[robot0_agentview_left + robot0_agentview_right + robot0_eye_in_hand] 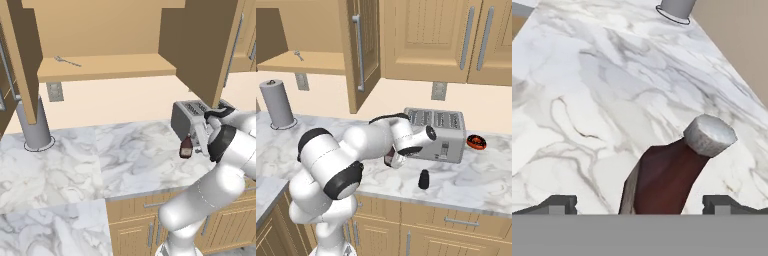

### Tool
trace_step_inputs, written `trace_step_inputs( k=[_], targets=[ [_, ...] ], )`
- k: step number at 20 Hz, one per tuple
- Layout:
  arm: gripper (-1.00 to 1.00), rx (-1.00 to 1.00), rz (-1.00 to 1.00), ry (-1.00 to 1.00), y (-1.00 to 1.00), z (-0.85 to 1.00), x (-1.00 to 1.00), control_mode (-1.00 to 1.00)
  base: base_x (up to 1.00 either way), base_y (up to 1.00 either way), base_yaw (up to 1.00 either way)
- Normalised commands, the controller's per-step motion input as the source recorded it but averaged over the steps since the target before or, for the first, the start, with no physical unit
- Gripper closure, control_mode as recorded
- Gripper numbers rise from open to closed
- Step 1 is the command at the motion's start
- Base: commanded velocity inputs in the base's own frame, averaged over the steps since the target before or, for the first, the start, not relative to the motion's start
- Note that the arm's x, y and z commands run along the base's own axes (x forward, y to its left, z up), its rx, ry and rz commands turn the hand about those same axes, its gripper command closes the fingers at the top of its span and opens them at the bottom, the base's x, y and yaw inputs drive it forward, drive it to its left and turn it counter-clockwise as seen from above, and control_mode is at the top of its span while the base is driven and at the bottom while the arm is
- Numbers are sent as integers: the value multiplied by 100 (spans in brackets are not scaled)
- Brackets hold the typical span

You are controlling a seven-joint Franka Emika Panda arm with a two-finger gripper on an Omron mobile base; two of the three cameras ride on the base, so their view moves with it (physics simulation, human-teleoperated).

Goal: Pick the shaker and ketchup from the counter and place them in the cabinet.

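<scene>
Gripper with jaws spread wide — the ketchup stands between the fingertips, not clasped; the shaker stands apart on the counter, beside the toaster.

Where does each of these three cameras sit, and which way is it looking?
Left base view: behind the arm on its left, looking down over the counter at the open cabinet, toaster and ketchup.
Right base view: behind the arm on its right, facing the same counter; toaster, shaker and arm show.
Hand view: on the hand, looking along the open gripper at the ketchup between its tips.
Both base views share the toaster, cabinet and arm.
</scene>
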Motion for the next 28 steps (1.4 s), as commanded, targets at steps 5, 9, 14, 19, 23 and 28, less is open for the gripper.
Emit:
trace_step_inputs(
  k=[5, 9, 14, 19, 23, 28],
  targets=[
    [-100, 5, 0, 1, -1, -26, 25, -100, 0, 0, 0],
    [-100, 2, 0, 2, 20, -36, 11, -100, 0, 0, 0],
    [-100, 1, 0, 4, 22, -34, 21, -100, 0, 0, 0],
    [-100, 0, 0, 2, 51, -27, 6, -100, 0, 0, 0],
    [-100, 0, 0, 0, 62, -12, 0, -100, 0, 0, 0],
    [-100, 0, 0, 2, 28, -13, 15, -100, 0, 0, 0]
  ],
)
